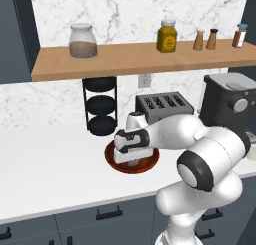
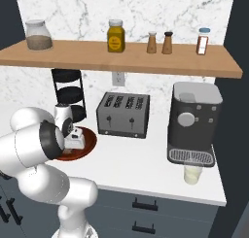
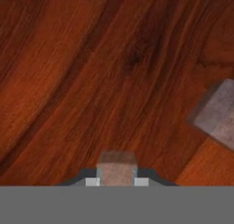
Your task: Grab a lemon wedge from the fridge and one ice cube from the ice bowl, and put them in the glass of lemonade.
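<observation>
Close up, the gripper (image 3: pixel 117 181) is down inside the ice bowl (image 3: pixel 91 81), its two fingertips clamped on an ice cube (image 3: pixel 117 168). Another cube (image 3: pixel 215 115) lies on the wood nearby. From the base, the bowl (image 1: pixel 150 163) sits on the white counter (image 1: pixel 45 164) before a black rack (image 1: pixel 101 105) and toaster (image 2: pixel 122 114). The lemonade glass (image 2: pixel 193 174) stands in front of the coffee machine (image 2: pixel 193 123), well apart.

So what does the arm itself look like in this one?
A glossy white arm built of rounded, bulbous segments with dark grey rings at the joints. The gripper has a white, boxy hand with a dark band, and two small dark fingertips with pale pads. No cables or markings are visible.
</observation>
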Robot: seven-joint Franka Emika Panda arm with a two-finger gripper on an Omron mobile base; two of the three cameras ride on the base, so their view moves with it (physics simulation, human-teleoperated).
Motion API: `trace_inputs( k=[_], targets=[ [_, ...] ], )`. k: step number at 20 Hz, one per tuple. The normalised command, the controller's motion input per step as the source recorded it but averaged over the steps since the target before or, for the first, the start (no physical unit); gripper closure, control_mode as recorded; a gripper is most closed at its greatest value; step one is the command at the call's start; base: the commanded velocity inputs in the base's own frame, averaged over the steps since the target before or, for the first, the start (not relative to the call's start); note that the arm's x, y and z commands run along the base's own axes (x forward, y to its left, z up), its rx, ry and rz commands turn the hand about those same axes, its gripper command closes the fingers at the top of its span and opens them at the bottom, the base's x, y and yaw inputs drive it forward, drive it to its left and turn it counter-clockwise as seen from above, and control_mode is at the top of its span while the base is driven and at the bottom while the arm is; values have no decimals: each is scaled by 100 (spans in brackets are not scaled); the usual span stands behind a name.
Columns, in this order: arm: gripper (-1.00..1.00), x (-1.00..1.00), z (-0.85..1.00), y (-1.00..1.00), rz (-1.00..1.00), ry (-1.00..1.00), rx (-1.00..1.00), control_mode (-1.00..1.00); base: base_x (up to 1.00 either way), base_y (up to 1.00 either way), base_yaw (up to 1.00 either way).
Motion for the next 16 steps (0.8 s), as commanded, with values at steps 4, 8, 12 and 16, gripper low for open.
trace_inputs(
  k=[4, 8, 12, 16],
  targets=[
    [100, 0, 0, 0, 0, 0, 0, -100, 0, 0, 0],
    [100, -7, 15, 0, 0, -10, 0, -100, 0, 0, 0],
    [100, -20, 48, 0, 0, -21, 4, -100, 0, 0, 0],
    [100, -19, 42, -2, 0, -16, 10, -100, 0, 0, 0]
  ],
)
